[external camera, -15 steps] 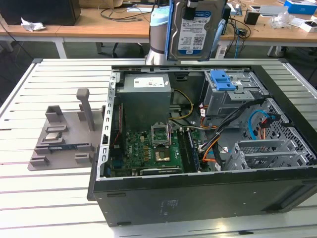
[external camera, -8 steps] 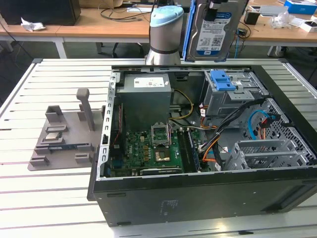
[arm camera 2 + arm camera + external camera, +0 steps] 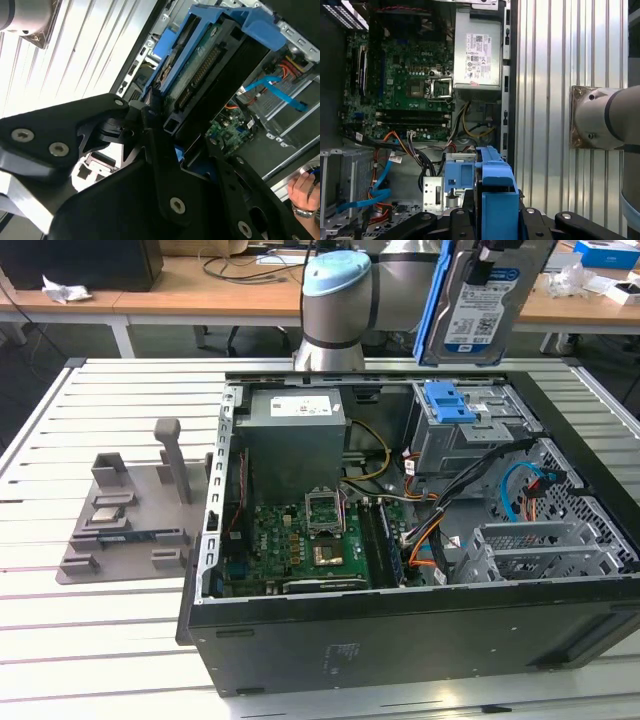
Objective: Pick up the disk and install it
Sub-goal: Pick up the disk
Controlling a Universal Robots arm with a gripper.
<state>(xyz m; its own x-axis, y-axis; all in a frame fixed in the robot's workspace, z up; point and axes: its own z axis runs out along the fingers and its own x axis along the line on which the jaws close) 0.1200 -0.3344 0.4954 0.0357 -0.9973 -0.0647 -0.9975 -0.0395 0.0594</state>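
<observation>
Exterior view: the disk (image 3: pixel 478 302), a flat silver-metal hard drive with a white-and-blue label and blue plastic rails, hangs upright above the grey metal drive cage (image 3: pixel 470 435) of an open black computer case (image 3: pixel 400 640) on the slatted white worktop (image 3: pixel 100 640).

Second wrist view: the black end effector (image 3: pixel 175 130) grips the disk's end, and a person's hand (image 3: pixel 305 192) rests near the case.

First wrist view: a loose blue cable (image 3: pixel 362 201) lies beside the cage. A tilted descent could jam the rails on the cage edge or snag that cable.

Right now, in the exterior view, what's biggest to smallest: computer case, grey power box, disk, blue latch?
1. computer case
2. grey power box and disk: they look alike, and the disk is cut off at the top, so unranked
3. blue latch
</observation>
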